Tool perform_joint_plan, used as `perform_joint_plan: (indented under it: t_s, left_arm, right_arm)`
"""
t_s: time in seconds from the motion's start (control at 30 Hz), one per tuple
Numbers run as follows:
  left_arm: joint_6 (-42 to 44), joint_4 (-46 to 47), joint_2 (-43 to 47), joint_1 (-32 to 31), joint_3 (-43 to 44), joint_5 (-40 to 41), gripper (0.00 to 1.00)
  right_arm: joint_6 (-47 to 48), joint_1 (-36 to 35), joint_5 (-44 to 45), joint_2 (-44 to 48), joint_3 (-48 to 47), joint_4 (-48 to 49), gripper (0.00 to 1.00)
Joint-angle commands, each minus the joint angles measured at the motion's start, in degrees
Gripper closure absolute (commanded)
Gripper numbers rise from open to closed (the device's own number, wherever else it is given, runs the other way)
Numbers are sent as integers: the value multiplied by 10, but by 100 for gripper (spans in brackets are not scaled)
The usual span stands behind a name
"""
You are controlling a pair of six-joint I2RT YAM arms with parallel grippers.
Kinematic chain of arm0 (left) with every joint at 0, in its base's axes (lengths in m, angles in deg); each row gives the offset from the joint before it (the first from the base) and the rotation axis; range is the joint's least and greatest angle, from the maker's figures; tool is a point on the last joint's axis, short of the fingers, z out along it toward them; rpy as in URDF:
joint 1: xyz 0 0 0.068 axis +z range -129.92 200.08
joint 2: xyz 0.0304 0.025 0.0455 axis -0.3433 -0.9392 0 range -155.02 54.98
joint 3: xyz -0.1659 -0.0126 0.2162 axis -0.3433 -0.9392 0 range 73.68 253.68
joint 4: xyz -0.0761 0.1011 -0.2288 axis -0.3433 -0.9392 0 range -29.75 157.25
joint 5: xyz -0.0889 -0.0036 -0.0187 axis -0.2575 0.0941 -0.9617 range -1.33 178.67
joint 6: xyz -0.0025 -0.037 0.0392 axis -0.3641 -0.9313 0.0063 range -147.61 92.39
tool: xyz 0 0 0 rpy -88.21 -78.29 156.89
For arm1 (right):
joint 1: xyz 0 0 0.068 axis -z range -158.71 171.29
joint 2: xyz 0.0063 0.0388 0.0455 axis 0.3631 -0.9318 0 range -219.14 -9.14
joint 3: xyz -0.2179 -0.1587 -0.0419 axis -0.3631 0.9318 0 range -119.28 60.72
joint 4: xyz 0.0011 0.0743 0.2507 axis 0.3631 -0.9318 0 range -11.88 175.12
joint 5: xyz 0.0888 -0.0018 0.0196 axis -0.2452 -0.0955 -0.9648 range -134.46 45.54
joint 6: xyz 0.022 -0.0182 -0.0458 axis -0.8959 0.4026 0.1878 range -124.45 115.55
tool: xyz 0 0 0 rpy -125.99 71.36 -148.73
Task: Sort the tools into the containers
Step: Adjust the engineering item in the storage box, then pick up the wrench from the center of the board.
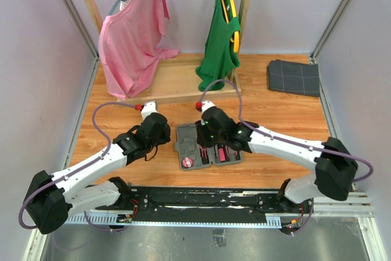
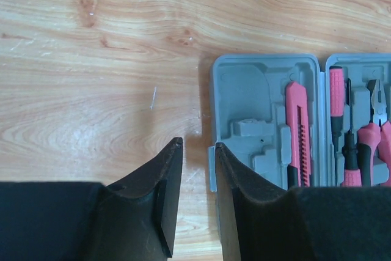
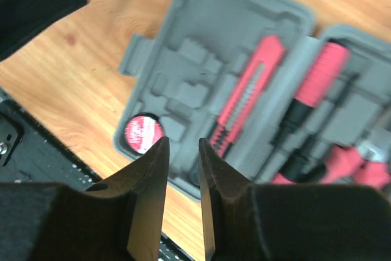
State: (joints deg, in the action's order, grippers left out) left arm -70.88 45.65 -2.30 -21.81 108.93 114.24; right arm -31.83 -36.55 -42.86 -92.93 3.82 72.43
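Note:
The grey tool case [image 1: 183,139] lies open on the wooden table between both arms. In its recesses rest a long pink knife [image 2: 297,132], a screwdriver [image 2: 336,99], pliers [image 2: 376,126] and a small round red piece [image 3: 142,132]. My left gripper [image 2: 198,146] hangs at the case's left edge [image 2: 244,102], jaws slightly open with only bare wood between them. My right gripper [image 3: 183,142] hovers above the far part of the case's left half [image 3: 201,47], beside the knife [image 3: 247,93], slightly open and holding nothing. From above, the left gripper [image 1: 165,139] is beside the case and the right gripper [image 1: 206,131] is over it.
A wooden clothes rack stands at the back with a pink shirt [image 1: 131,35] and a green shirt [image 1: 220,35] over its base board [image 1: 177,80]. A folded dark grey cloth [image 1: 294,77] lies at the back right. A black rail [image 1: 201,198] runs along the near edge.

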Motion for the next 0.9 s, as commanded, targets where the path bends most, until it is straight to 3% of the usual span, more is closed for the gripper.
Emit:
perform_joint_plan:
  t_s: [0.0,0.17,0.37,0.6,0.87]
  left_arm:
    - [36,52,-22,7,-3,-25,67]
    - [42,77,-51,7,-1,-40,67]
    - [55,99,-71,8,1,-44,61]
    - [74,115,-107,23,7,-57,57]
    - [82,124,-121,30,6,-65,57]
  right_arm:
    - [-23,51,81,69,56,-63,71]
    - [-56,130,141,149,109,-130,64]
    - [-95,178,193,195,160,-165,47]
    - [-116,227,168,171,182,-162,40]
    - [-106,242,140,98,168,-152,39]
